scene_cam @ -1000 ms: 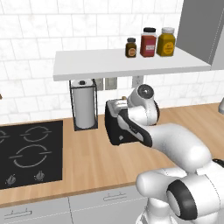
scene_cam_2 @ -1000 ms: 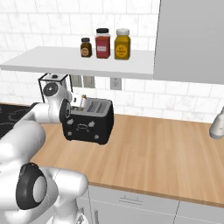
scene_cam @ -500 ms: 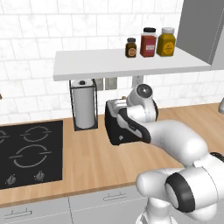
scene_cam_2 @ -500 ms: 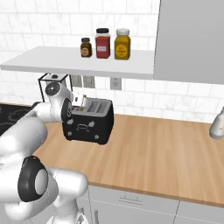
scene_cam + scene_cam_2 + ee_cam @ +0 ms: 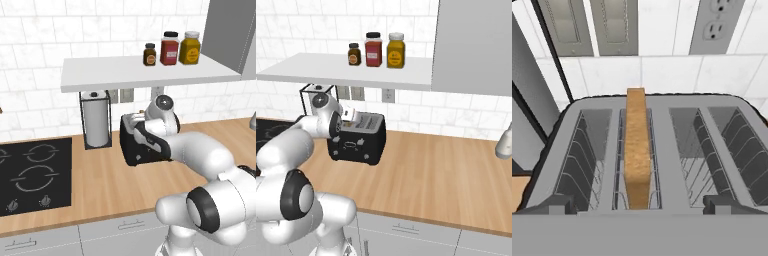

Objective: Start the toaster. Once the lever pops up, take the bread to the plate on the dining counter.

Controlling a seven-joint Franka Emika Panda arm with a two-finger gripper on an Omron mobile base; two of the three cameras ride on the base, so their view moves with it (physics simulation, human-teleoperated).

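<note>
Left base view: arm's leaned in over the toaster on the wood worktop, hob to the left, paper towel roll just behind-left. Right base view: hand's at the toaster's left top corner, 3 jars on the shelf above. Hand view: bread upright in the 2nd slot from left, fingertips spread wide either side — gripper gaping, holding nothing.

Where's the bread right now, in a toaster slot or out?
In. The hand view shows the bread standing on edge in the toaster's second slot from the left, top edge above the rim. The other three slots are empty.
</note>
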